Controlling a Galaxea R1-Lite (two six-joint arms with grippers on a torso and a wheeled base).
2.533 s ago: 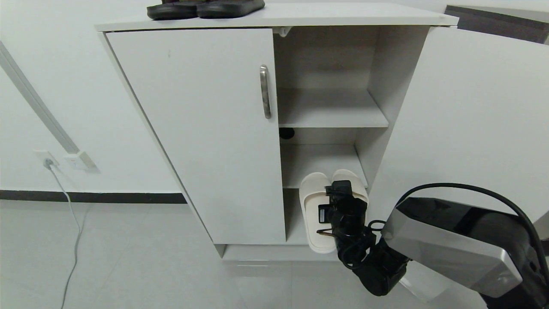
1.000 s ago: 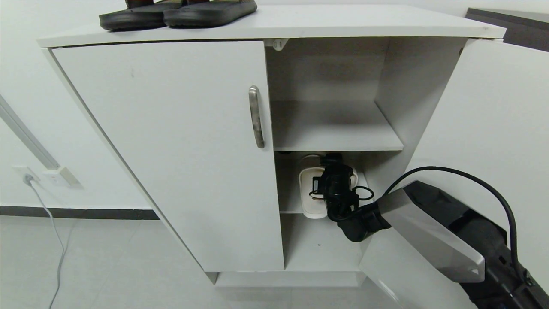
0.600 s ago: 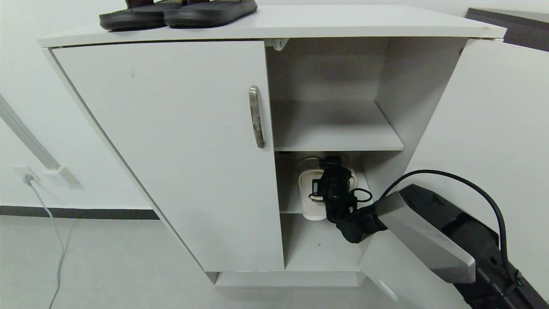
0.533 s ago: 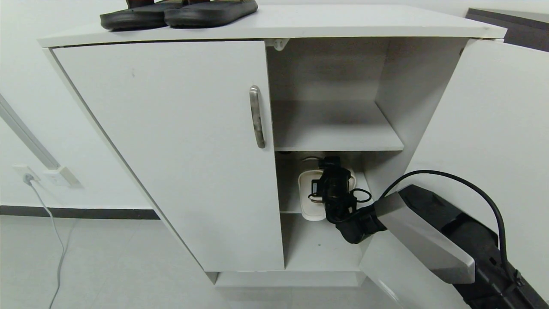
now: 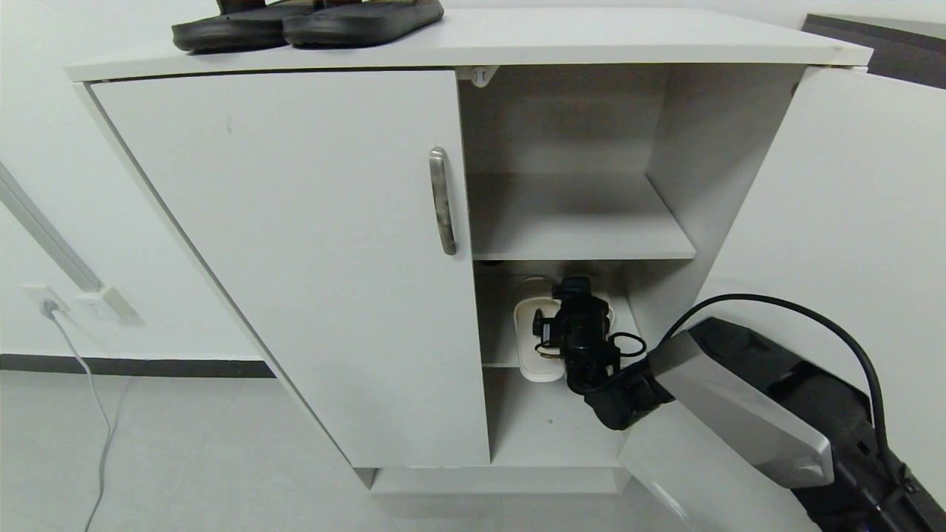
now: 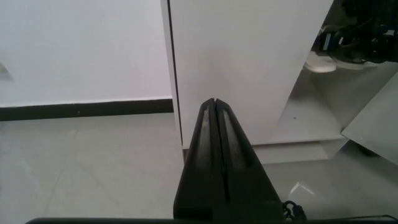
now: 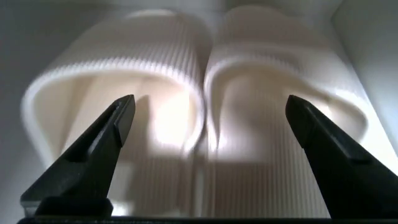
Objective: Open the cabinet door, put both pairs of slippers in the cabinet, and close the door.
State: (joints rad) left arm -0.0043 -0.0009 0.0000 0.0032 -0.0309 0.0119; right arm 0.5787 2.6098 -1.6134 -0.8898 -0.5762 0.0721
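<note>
Black slippers (image 5: 307, 22): a pair side by side on the cabinet top (image 5: 591, 37), at its left end.
Left door (image 5: 295, 258): closed, with its metal handle (image 5: 441, 201) at the inner edge.
Left gripper (image 6: 214, 134): clenched on nothing, low over the floor (image 6: 81, 168), pointing at the cabinet's foot.
White slippers (image 5: 531, 340) (image 7: 205, 124): a pair lying together on the middle shelf (image 5: 495, 325), heels at the front edge.
Right gripper (image 5: 573, 295) (image 7: 208, 106): inside the middle compartment, released, its fingers (image 7: 106, 134) spread wide over the white pair.
Right door (image 5: 835, 222): swung open.
</note>
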